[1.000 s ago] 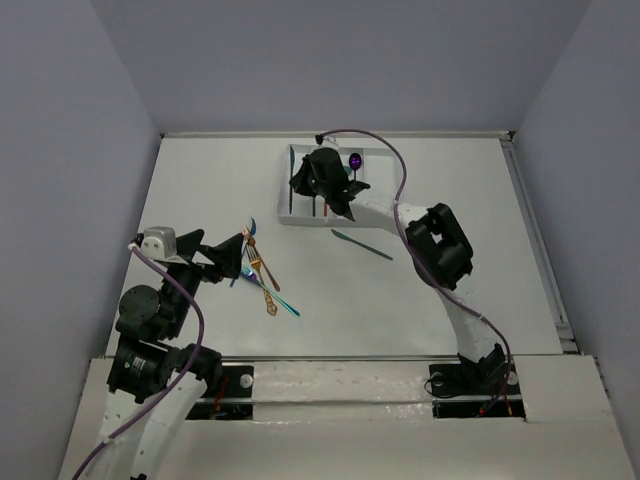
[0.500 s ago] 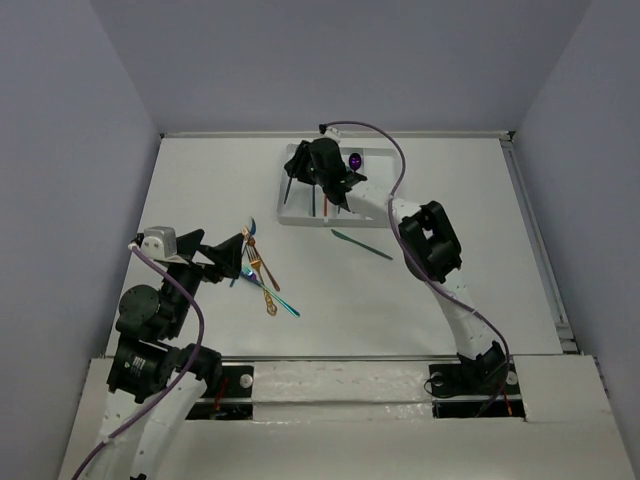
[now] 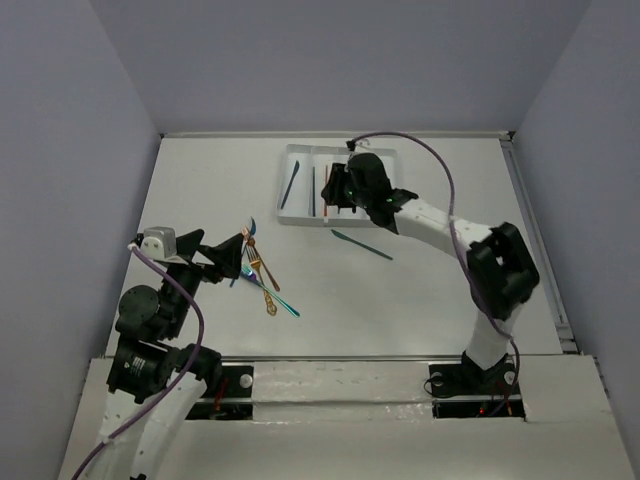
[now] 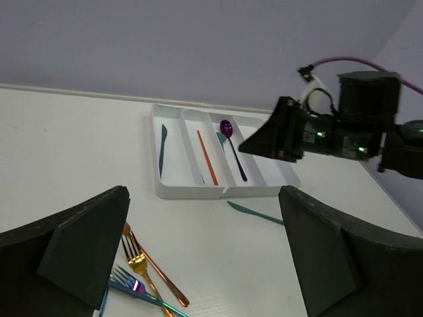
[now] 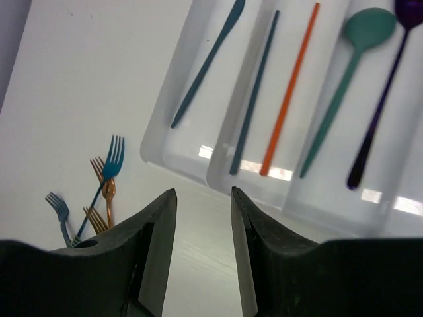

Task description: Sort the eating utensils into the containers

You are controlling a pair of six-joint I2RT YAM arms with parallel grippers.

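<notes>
The white cutlery tray (image 3: 300,221) lay at the far middle of the table (image 3: 190,190), with its four long compartments running near to far. The leftmost compartment held a teal knife (image 5: 205,66), lying a little askew. The next compartment to the right held a dark stick (image 5: 254,92) and an orange stick (image 5: 289,89) side by side, the dark one on the left. The third held a teal spoon (image 5: 344,72) and a purple spoon (image 5: 378,99), both with their bowls toward the far end. The rightmost compartment was mostly hidden behind the right arm, so its contents could not be told.

Just off the tray's near edge, toward its right end, a second teal knife (image 3: 362,245) lay flat on the table, not touching the tray. Well apart from it, to the near left, a cluster of forks (image 3: 262,275) in copper-gold and blue lay crossed over one another, with a slim teal piece among them.

The right gripper (image 5: 203,205) hung above the tray, roughly over its middle. Its jaws were released and stood apart, with bare table showing between them and nothing grasped. The left gripper (image 3: 236,256) hovered just left of the forks with its jaws spread wide, grasping nothing.
</notes>
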